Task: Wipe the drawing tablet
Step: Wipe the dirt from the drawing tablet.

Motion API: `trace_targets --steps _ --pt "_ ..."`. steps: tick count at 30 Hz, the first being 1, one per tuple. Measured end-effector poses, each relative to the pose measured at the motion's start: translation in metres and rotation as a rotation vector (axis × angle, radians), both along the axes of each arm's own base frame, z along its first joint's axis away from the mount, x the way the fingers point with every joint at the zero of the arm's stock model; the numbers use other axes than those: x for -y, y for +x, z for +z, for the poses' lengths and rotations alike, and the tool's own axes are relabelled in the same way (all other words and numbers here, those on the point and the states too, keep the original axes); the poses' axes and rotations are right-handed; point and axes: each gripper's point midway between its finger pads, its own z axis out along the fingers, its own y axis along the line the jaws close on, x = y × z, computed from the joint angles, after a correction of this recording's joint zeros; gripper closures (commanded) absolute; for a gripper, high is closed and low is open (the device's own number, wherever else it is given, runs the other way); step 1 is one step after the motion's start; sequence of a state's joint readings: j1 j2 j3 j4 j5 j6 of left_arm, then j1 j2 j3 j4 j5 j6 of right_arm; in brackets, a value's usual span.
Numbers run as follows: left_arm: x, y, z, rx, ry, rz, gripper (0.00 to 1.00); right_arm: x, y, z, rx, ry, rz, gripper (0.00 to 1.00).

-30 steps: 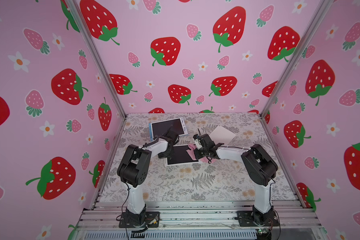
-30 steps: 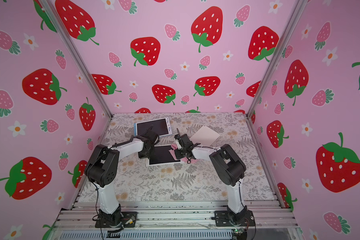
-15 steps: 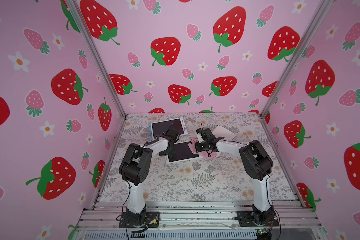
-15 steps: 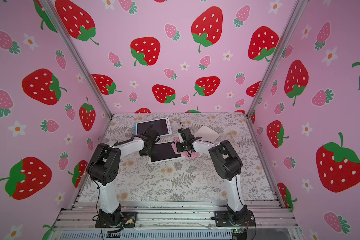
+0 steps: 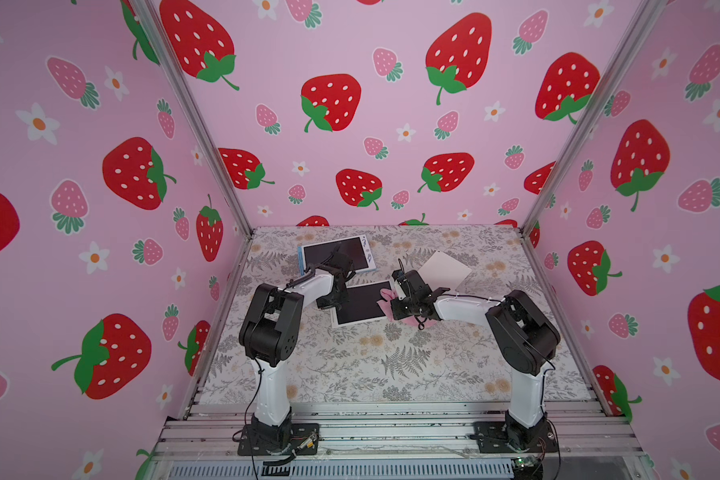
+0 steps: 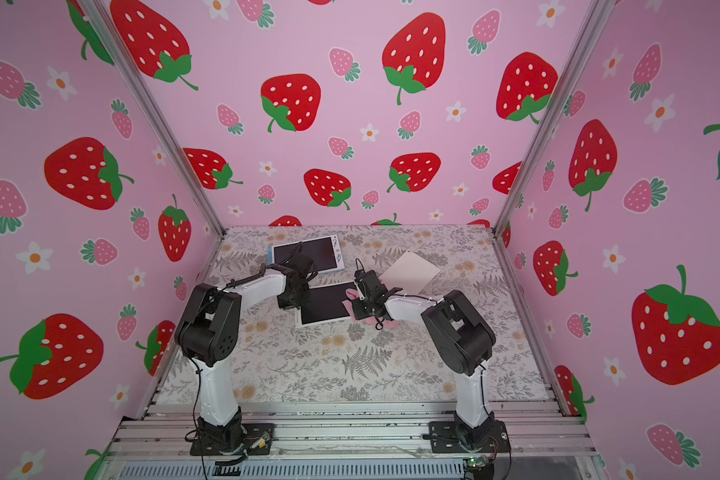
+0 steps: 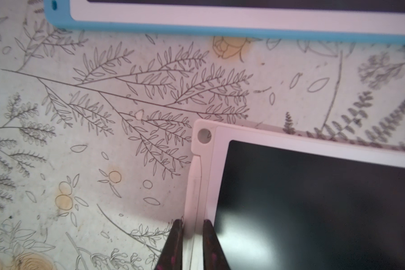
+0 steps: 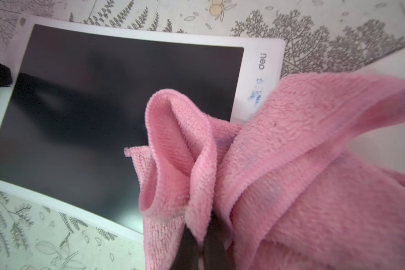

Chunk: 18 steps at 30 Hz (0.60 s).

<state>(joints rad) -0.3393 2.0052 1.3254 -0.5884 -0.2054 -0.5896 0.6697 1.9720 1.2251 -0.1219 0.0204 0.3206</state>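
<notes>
The drawing tablet (image 5: 360, 305) (image 6: 325, 305), white-framed with a dark screen, lies flat mid-table. My left gripper (image 5: 333, 301) points down at its left edge. In the left wrist view the tablet's (image 7: 313, 198) white rim strip fills the narrow gap of that gripper (image 7: 192, 224), and both fingertips touch it. My right gripper (image 5: 395, 305) is shut on a bunched pink cloth (image 5: 416, 322) at the tablet's right edge. In the right wrist view the cloth (image 8: 290, 163) hides most of this gripper (image 8: 202, 236) and covers the right part of the tablet (image 8: 91, 105), beside blue smudges on the bezel.
A second tablet (image 5: 337, 257) (image 7: 220, 23) with a blue rim lies just behind the left gripper. A white sheet (image 5: 443, 270) lies behind the right arm. Pink strawberry walls close in the floral table on three sides.
My right gripper has kept the pink cloth at the tablet's right edge. The left arm has stayed at the left edge.
</notes>
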Motion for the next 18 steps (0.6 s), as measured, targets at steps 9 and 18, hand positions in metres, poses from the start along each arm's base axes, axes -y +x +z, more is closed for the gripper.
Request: trace_targets --steps 9,18 --pt "0.000 0.000 0.000 -0.010 0.011 -0.029 0.85 -0.015 0.075 0.002 0.008 0.020 -0.052 1.00" --pt "0.001 0.000 0.000 -0.014 0.004 -0.034 0.84 -0.024 0.039 -0.011 -0.027 -0.010 0.035 1.00"
